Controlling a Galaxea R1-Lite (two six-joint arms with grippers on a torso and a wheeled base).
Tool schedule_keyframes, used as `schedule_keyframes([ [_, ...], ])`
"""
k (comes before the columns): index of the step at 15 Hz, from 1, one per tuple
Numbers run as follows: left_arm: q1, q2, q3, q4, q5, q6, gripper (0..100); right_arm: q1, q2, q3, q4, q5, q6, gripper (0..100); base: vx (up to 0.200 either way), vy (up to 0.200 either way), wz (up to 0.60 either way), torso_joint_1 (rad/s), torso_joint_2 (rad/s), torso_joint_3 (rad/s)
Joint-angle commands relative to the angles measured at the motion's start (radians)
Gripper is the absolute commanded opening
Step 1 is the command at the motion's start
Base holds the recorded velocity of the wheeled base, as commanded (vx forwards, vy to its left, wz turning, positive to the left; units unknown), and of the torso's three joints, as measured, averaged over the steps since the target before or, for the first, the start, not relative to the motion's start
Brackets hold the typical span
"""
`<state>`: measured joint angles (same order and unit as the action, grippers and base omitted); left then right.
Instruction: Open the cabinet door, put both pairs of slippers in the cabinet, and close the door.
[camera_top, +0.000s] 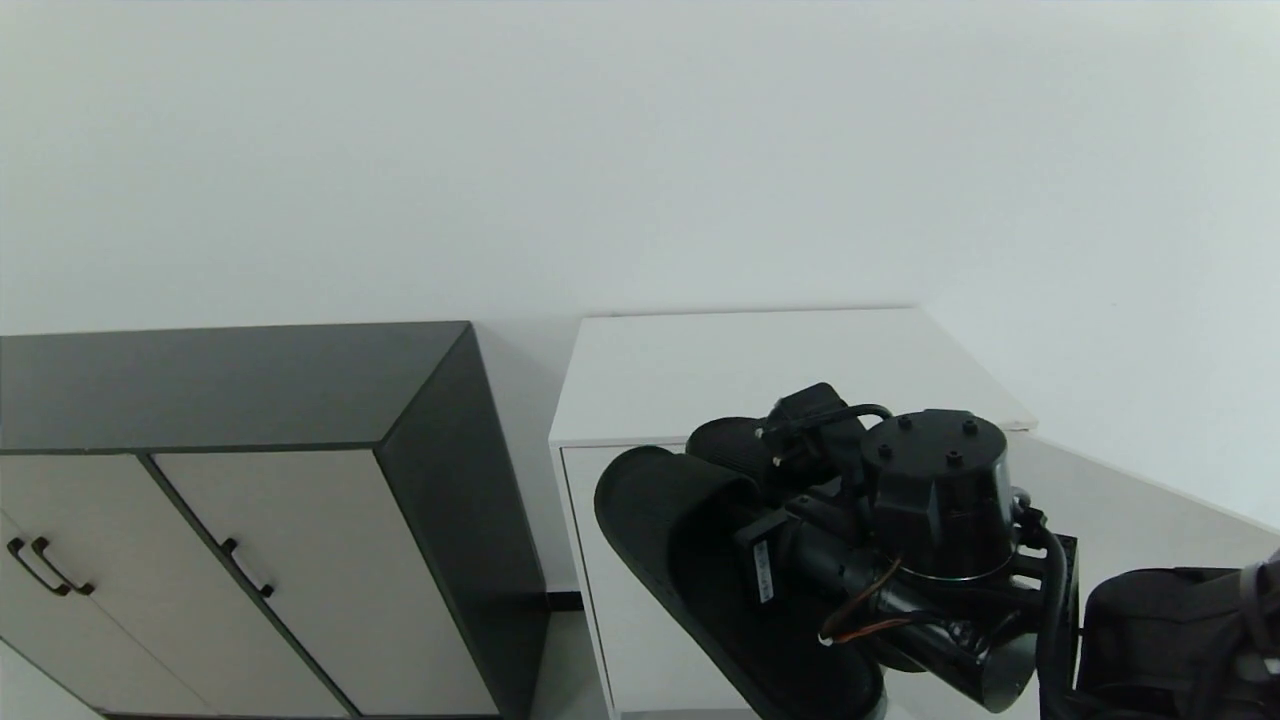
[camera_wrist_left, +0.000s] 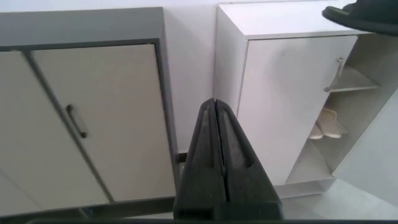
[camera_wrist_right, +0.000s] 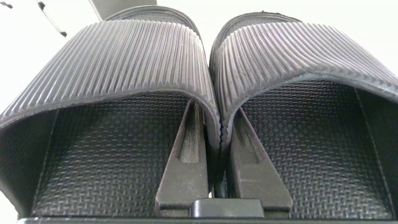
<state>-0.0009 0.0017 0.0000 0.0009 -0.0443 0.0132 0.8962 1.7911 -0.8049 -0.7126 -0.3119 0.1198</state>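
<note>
Status for you: the right gripper (camera_wrist_right: 214, 165) is clamped on 2 black slippers (camera_wrist_right: 137, 68), one pair. The fingers (camera_wrist_right: 183, 155) sit one inside each of the slippers and pinch their inner strap edges together. In the head view you see that pair (camera_top: 680, 540) held up in front of the white cabinet (camera_top: 750, 360), just below its top edge.

The left gripper (camera_wrist_left: 219, 168) has its jaws pressed together with nothing between them. It points at the gap between the 2 cabinets.

The white cabinet is open on one side, with the shelves exposed. One pale pair of slippers (camera_wrist_left: 329, 123) lies on a shelf inside, and 1 door handle (camera_wrist_left: 336, 73) is in sight.

The dark cabinet (camera_top: 200, 380) stands to its left with its doors shut. You can count 3 dark handles (camera_top: 245, 567).
</note>
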Motion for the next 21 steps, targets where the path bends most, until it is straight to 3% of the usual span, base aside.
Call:
schedule_keyframes([
  [1, 0.001, 0.0, 0.0, -0.001, 0.0, 0.001, 0, -0.002, -0.001, 0.001, 0.001, -0.001, 0.0, 0, 0.0, -0.2, 0.0, 0.012, 0.01, 0.002],
  [14, 0.001, 0.0, 0.0, -0.001, 0.0, -0.001, 0, 0.003, -0.004, 0.012, -0.016, -0.001, -0.002, 0, 0.0, -0.2, 0.0, 0.001, 0.0, 0.005],
  [21, 0.001, 0.0, 0.0, -0.001, 0.0, -0.001, 0, 0.003, -0.002, 0.019, -0.016, 0.001, 0.0, 0, 0.0, 0.0, 0.0, 0.0, 0.0, 0.0],
])
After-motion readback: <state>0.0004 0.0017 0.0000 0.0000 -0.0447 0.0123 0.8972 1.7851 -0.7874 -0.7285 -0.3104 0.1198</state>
